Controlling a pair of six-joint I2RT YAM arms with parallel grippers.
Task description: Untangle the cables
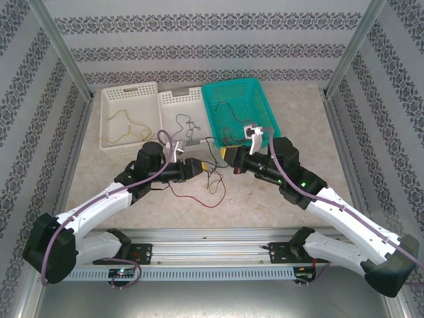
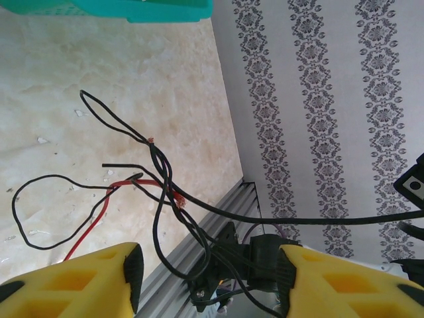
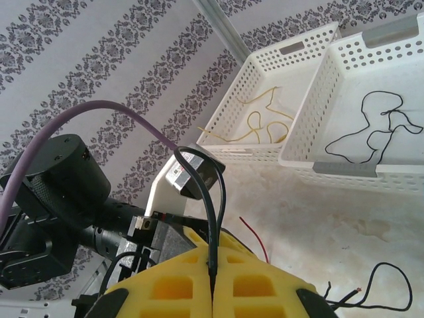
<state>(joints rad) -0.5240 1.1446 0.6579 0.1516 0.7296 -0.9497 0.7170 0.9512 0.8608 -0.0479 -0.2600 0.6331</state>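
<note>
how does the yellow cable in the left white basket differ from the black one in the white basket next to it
The yellow cable lies in the left white basket; the black cable lies in the middle white basket. The yellow cable wanders in loose waves, while the black cable curls into a loop at one end. Both are thin, each lies alone on its basket's floor, and no gripper touches either.
</note>
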